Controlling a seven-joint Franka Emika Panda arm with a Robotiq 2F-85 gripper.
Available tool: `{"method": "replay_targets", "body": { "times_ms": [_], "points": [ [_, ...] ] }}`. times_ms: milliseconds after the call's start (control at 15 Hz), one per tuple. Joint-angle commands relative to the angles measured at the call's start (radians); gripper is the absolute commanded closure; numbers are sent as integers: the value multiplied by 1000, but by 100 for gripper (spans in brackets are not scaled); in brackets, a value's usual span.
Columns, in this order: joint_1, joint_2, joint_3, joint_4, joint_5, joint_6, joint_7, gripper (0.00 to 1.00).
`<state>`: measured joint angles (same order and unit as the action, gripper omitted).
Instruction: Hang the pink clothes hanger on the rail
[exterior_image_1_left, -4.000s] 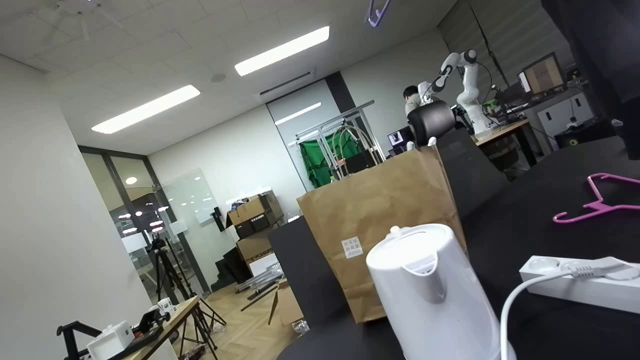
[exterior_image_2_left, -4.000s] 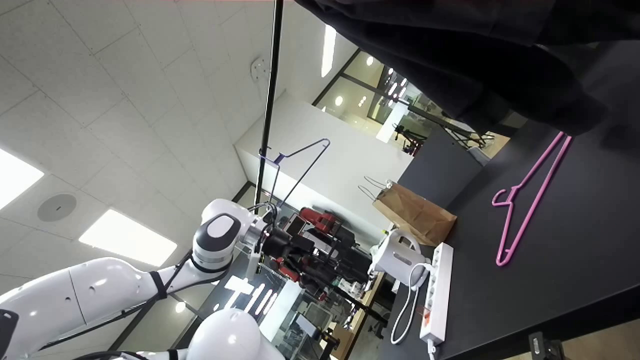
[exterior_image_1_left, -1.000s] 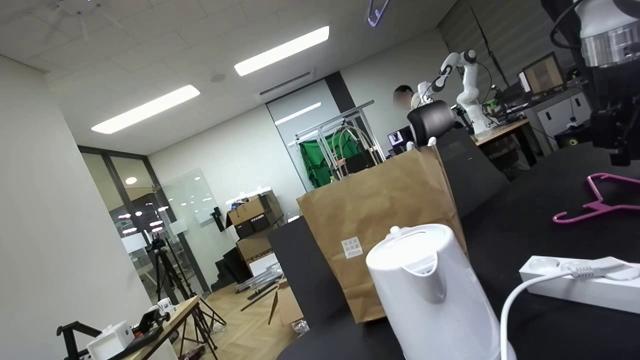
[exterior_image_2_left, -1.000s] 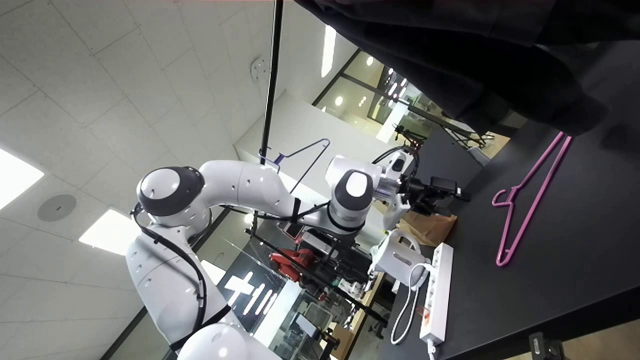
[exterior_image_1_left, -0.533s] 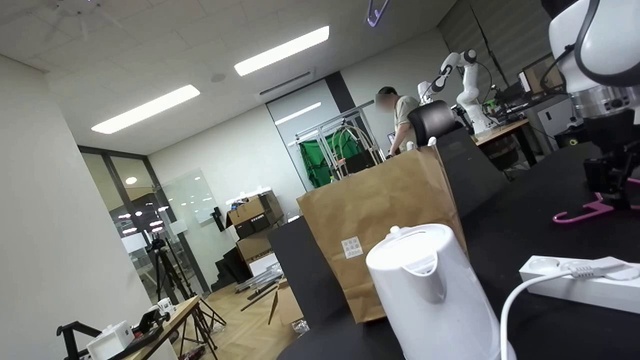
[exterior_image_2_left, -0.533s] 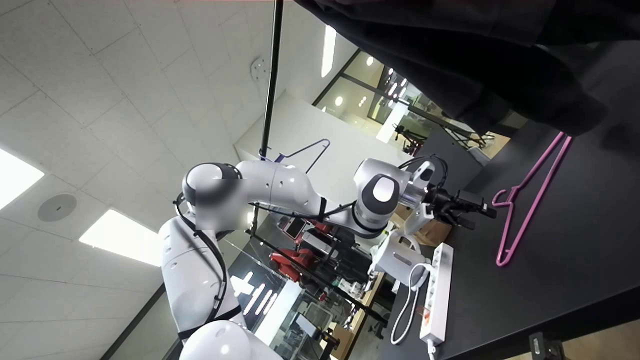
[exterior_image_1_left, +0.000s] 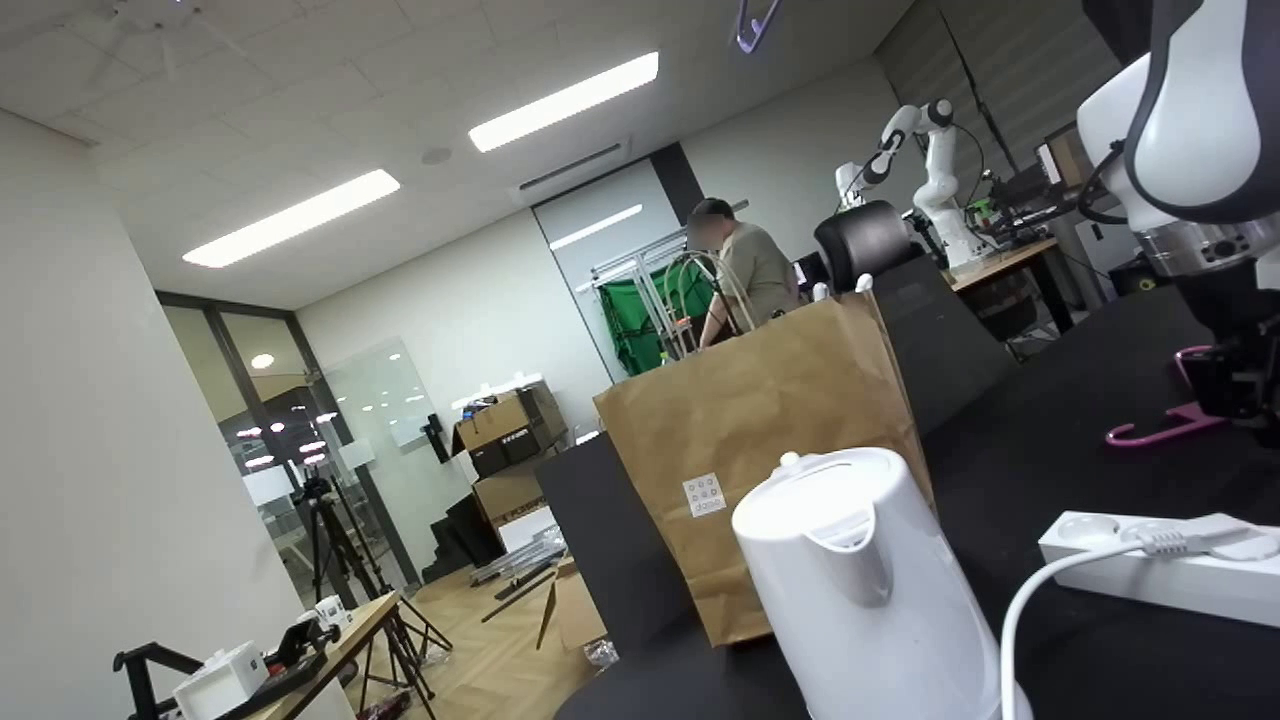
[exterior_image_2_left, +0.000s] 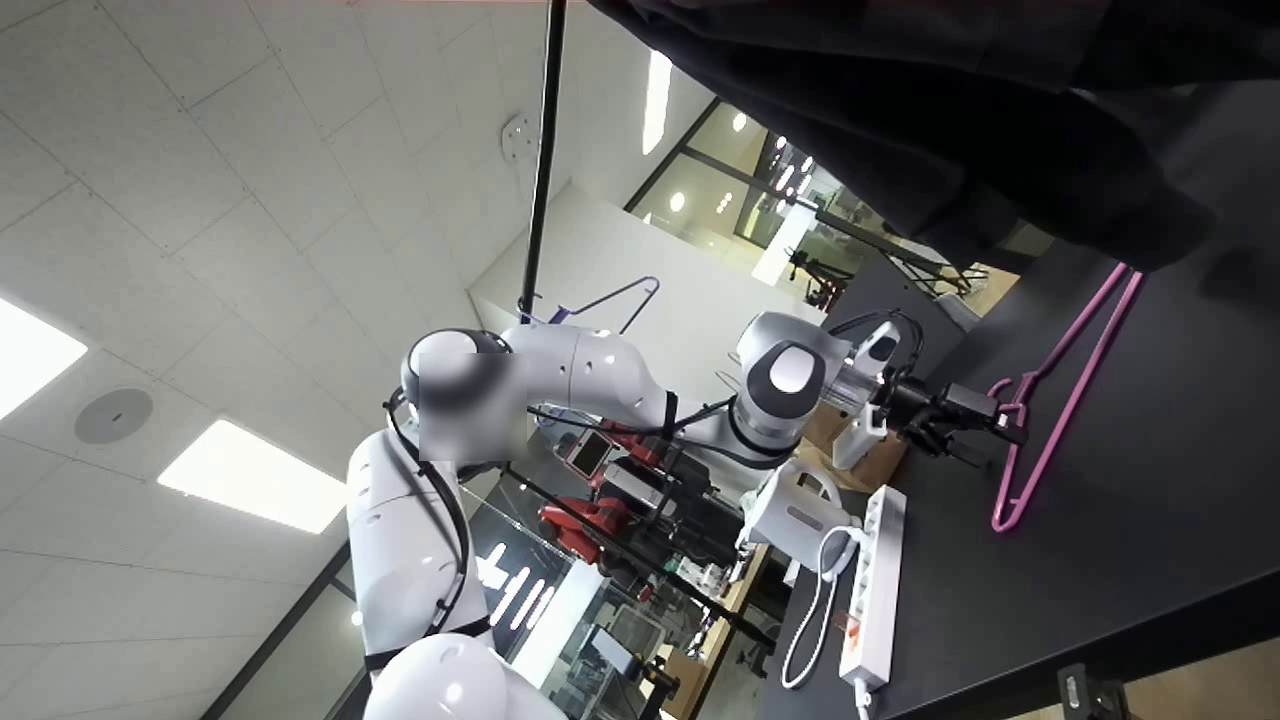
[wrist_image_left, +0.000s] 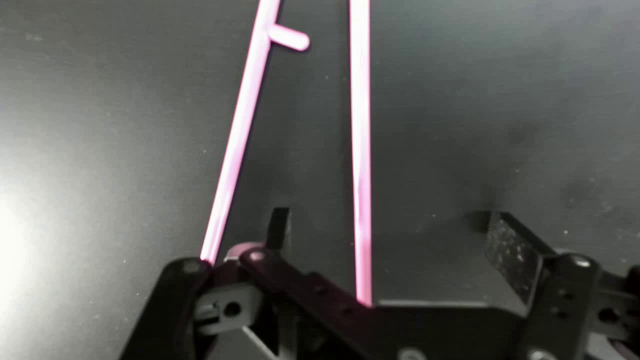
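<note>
Hanger (wrist_image_left: 361, 125) lies beneath the claw (wrist_image_left: 392, 235), one bar showing between its wide-parted fingers (wrist_image_left: 512, 255); the claw has just come down, so gripping looks next.

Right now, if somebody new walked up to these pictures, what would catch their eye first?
Probably the glossy white kettle in front of the brown paper bag, low in an exterior view. Next, the bright pink triangular clothes hanger lying on the black tabletop, one bar showing between the spread black fingers in the wrist view. Then, in an exterior view, a thin purple hanger on the black rail.
</note>
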<state>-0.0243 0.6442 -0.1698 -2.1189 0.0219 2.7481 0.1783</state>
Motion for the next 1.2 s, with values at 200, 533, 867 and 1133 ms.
{"method": "replay_targets", "body": {
  "times_ms": [200,533,867,1133],
  "points": [
    [48,24,-36,42,-14,-27,63,46],
    [68,3,-54,42,-20,-27,73,81],
    [57,-15,-62,34,-15,-31,65,100],
    [55,-39,-64,16,-16,-33,59,68]
  ]
}}
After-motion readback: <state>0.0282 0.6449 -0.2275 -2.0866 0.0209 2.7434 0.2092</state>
